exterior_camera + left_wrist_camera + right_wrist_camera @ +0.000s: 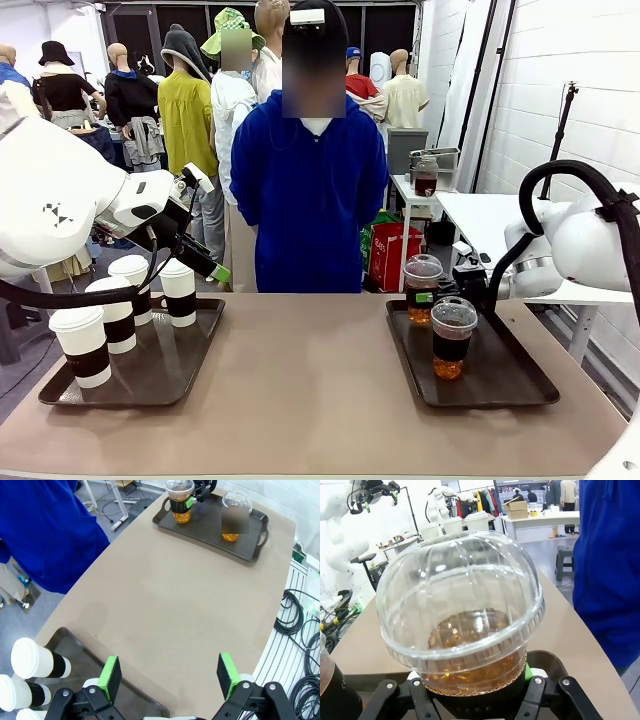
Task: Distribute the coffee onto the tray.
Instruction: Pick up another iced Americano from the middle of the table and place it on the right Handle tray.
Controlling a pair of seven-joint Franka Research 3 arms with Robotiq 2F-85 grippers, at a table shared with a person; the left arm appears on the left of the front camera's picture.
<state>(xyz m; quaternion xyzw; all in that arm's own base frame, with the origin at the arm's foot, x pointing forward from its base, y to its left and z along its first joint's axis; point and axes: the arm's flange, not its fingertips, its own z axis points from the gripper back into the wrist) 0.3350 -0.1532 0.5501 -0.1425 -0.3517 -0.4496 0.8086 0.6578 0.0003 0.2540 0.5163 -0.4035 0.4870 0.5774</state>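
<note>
Four white lidded coffee cups with black sleeves (115, 312) stand on the left tray (150, 385). Two clear dome-lidded cups of amber coffee are on the right tray (500, 385). My right gripper (447, 290) is shut on the far dome cup (421, 288), which looms large in the right wrist view (465, 605) between the fingers of that gripper (475, 692). The nearer dome cup (452, 338) stands free. My left gripper (205, 262) hovers above the left tray's near right corner, open and holding nothing (169, 675); white cups (37, 661) sit below it at the left.
A person in a blue top (310, 190) stands at the table's far edge, between the trays. The brown tabletop (310, 370) stretches bare between the two trays. A white side table (480, 215) stands behind the right arm.
</note>
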